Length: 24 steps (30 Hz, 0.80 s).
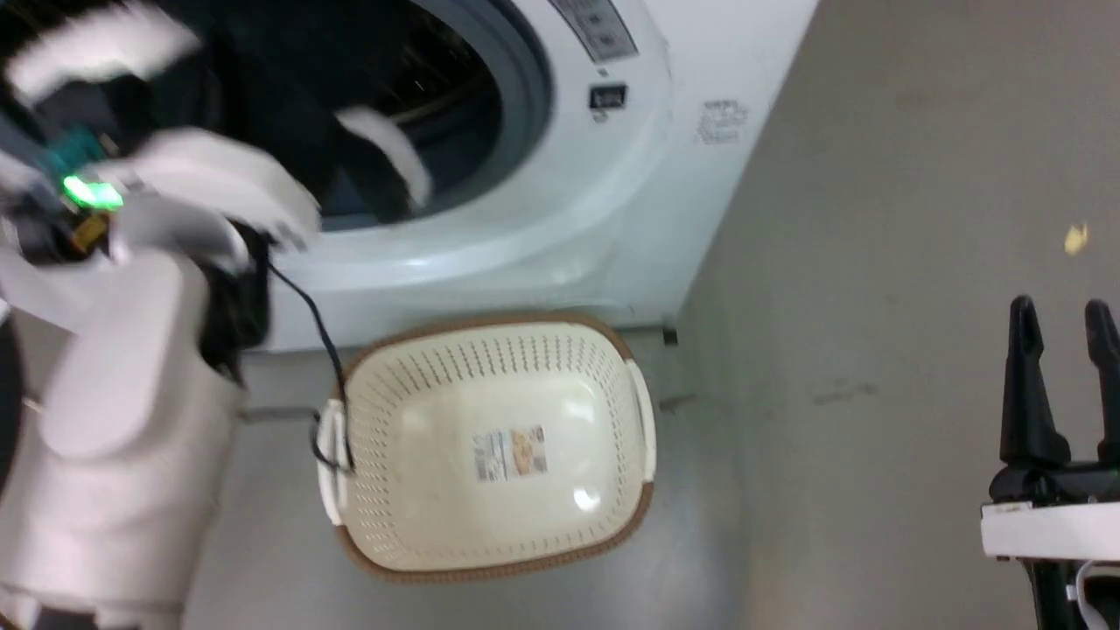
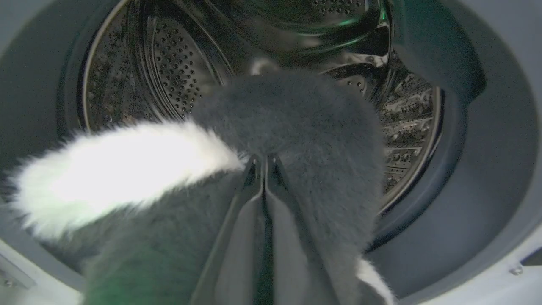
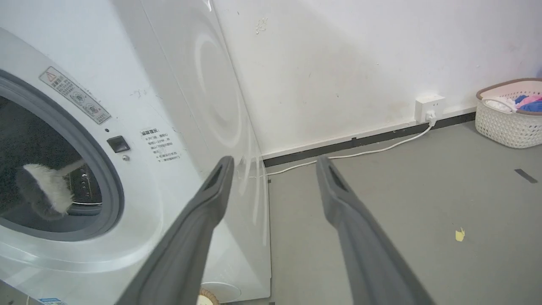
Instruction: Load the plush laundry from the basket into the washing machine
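Right wrist view. Grey floor (image 3: pixel 402 203), lower right; scuffed white wall (image 3: pixel 338 63), upper right, edged below by a black skirting (image 3: pixel 364 141). White socket (image 3: pixel 429 108), right of centre on the wall, with a plug in it; its white cable (image 3: pixel 381 149) runs leftward along the floor. Second basket (image 3: pixel 506 125), far right edge, holding coloured clothes (image 3: pixel 529 103). Yellow scrap (image 3: pixel 460 234), lower right; dark tape strip (image 3: pixel 526 176) above it. Head view. Scrap (image 1: pixel 1075 237) at right on the floor (image 1: pixel 875 262).
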Available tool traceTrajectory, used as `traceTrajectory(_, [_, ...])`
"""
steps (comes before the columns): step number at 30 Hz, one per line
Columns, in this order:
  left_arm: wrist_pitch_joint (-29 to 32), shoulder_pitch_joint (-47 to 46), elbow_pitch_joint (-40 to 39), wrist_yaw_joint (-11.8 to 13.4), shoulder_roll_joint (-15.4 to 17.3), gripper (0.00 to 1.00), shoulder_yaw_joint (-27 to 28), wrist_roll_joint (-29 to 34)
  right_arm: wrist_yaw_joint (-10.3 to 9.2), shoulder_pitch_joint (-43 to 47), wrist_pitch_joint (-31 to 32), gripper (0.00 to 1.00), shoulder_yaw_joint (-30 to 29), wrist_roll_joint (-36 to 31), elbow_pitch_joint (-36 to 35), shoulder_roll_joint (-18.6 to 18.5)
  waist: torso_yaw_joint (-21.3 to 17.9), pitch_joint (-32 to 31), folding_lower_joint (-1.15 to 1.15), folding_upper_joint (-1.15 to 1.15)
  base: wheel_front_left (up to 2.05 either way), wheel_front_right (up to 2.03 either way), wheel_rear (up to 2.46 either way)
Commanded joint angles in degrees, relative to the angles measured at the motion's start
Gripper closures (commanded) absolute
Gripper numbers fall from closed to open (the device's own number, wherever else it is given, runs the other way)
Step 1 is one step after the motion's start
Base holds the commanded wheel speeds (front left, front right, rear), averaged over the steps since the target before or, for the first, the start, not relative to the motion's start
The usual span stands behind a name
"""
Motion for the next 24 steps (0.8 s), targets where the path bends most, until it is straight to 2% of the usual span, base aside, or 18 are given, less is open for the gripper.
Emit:
traceTrajectory(1, [-0.3, -2.0, 0.3, -0.1, 0.6, 1.00, 0.5, 0.5, -0.04, -0.9, -0.2, 0.00, -0.1, -0.2, -0.4, 0.1, -2.8, 4.1, -0.01, 0.00, 0.00, 0.00, 0.00])
traceTrajectory(8, [1.1, -15.0, 6.0, -0.3, 3.9, 1.00, 1.9, 1.5, -0.04, -2.7, -1.6, 0.00, -0.3, 0.6, -0.5, 0.1, -6.7, 12.3, -0.01, 0.00, 0.00, 0.00, 0.00])
traceTrajectory(24, [5.6, -30.4, 9.9, -0.7, 9.3, 1.00, 2.0, 3.4, -0.04, -3.6, -3.6, 0.00, -0.2, 1.3, -0.8, 0.1, -9.4, 21.4, -0.01, 0.00, 0.00, 0.00, 0.00])
